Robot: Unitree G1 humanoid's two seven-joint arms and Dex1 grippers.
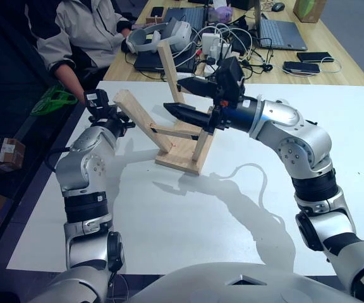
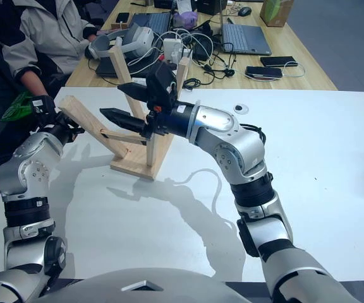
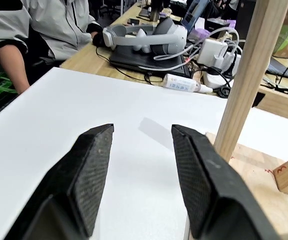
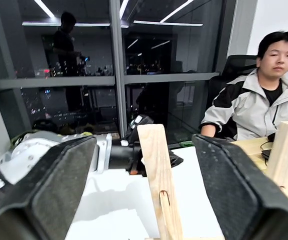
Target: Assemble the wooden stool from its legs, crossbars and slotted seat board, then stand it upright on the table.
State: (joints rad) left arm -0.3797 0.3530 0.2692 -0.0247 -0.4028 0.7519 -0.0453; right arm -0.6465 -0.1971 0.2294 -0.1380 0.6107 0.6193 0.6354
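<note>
The stool rests upside down on the white surface (image 1: pixel 188 233), towards its far left part, with the seat board (image 1: pixel 177 161) flat on the top and the legs pointing up; one leg (image 1: pixel 168 63) rises steeply at the back, another leg (image 1: pixel 138 117) leans far out to the robot's left, and a crossbar (image 1: pixel 175 133) runs low between the legs; the left claw (image 3: pixel 141 129) sits just beside the outer end of the leaning leg, its fingers (image 3: pixel 91 170) apart with only bare surface between them and a leg standing close to one side; the right claw (image 1: pixel 173 95) reaches in from the right above the seat board, its fingers (image 4: pixel 59 185) spread wide; in the right wrist view a slotted leg stands in the gap, touching neither; a small round disc (image 2: pixel 241 109) lies on the surface to the right, well apart from the stool; right behind the surface stands a wooden desk (image 1: pixel 349 77) crowded with a white headset (image 1: pixel 163 35), laptops (image 1: pixel 282 33), phones (image 1: pixel 315 57) and a tangle of cables (image 1: pixel 232 28); a green object (image 1: pixel 54 99) and a cardboard box (image 1: pixel 8 154) lie off the left edge, lower down.
</note>
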